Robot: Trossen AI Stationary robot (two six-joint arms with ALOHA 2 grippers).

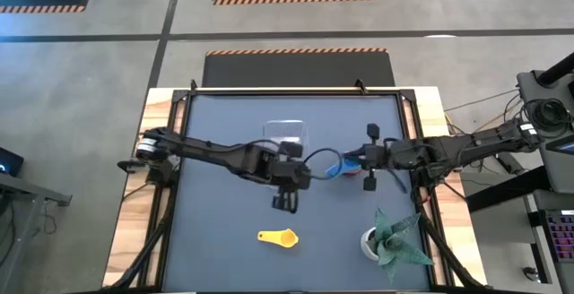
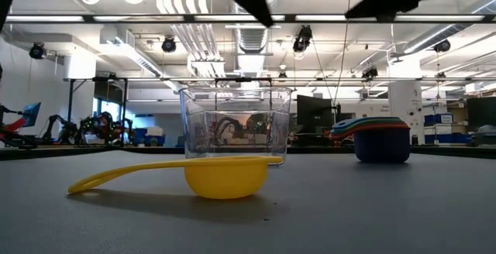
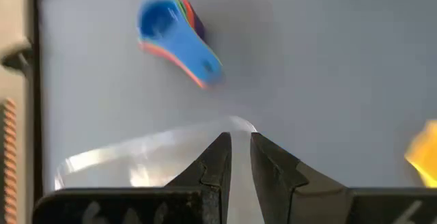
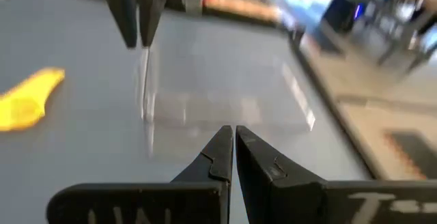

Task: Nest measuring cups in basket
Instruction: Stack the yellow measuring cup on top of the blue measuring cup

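Note:
The clear basket [image 1: 285,133] [image 2: 236,126] stands upright on its base mid-table. My left gripper [image 1: 285,203] [image 3: 240,138] hovers above the basket's near right corner [image 3: 235,123], clear of it. It is open only by a narrow slit, with nothing between the fingers. To the basket's right, several measuring cups stand nested in one stack [image 1: 343,166] [image 2: 381,142] [image 3: 174,33], blue on top. My right gripper [image 1: 354,159] [image 4: 234,132] is shut, raised over that stack and pointing toward the basket. A yellow cup [image 1: 278,237] [image 2: 225,178] lies alone on its bowl nearer the front edge.
A white pot with a green plant [image 1: 386,240] stands at the near right corner. Black rails [image 1: 161,195] frame the blue-grey table top. Bare table lies at the near left and along the far side behind the basket.

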